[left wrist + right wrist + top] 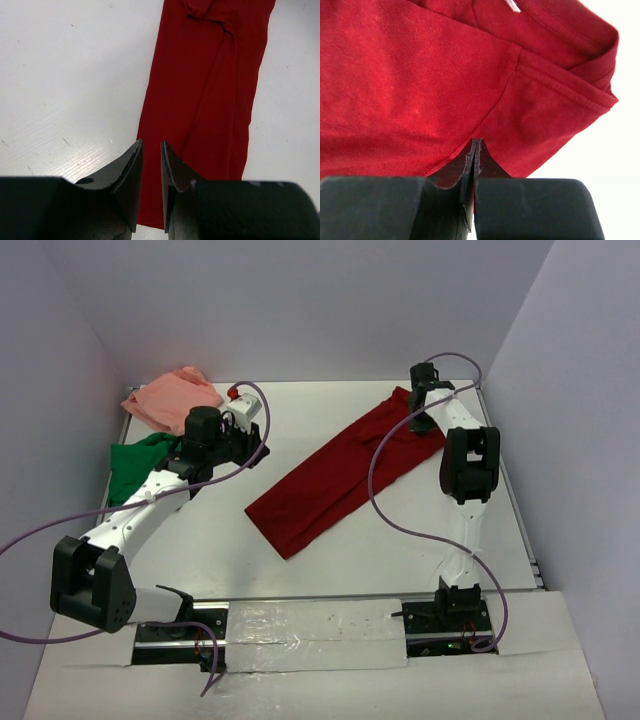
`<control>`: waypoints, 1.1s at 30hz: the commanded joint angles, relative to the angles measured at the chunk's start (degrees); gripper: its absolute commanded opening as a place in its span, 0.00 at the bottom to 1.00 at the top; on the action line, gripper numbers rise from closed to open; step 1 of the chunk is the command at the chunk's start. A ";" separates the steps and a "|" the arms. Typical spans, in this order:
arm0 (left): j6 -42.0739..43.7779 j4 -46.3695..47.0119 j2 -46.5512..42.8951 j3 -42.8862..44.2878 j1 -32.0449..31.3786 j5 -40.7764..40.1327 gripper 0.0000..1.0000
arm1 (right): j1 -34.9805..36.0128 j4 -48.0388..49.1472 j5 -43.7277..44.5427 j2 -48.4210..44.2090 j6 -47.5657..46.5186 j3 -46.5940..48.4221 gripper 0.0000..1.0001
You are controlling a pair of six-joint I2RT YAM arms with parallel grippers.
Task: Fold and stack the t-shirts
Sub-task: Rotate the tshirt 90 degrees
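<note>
A: At the far end of the counter (220, 540), what is your right tool (475, 144) doing?

B: Its 2 fingers are pressed together on an edge of the dark red t-shirt (420, 75), near a seam. The cloth bunches in folds around it.

A: And your left tool (151, 146)?

B: It stands a slit apart, gripping nothing, over bare counter to the left of the shirt. The shirt lies as 1 long strip, slanting across the counter between my 2 arms.

A: The others?

B: The green t-shirt (135, 465) and the pink t-shirt (170, 398) lie crumpled and touching at the far left, beyond my left arm.
</note>
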 commanded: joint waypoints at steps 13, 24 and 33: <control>0.44 0.91 -1.25 0.82 0.47 1.21 0.28 | -1.14 -14.64 -16.55 9.20 1.43 13.73 0.00; 3.76 -0.23 -0.55 2.05 1.52 2.62 0.28 | -0.53 -17.47 -15.25 14.74 0.29 23.68 0.00; 4.83 -0.93 -0.37 2.67 2.93 3.15 0.27 | 8.08 -13.07 -8.66 16.50 -4.37 30.45 0.00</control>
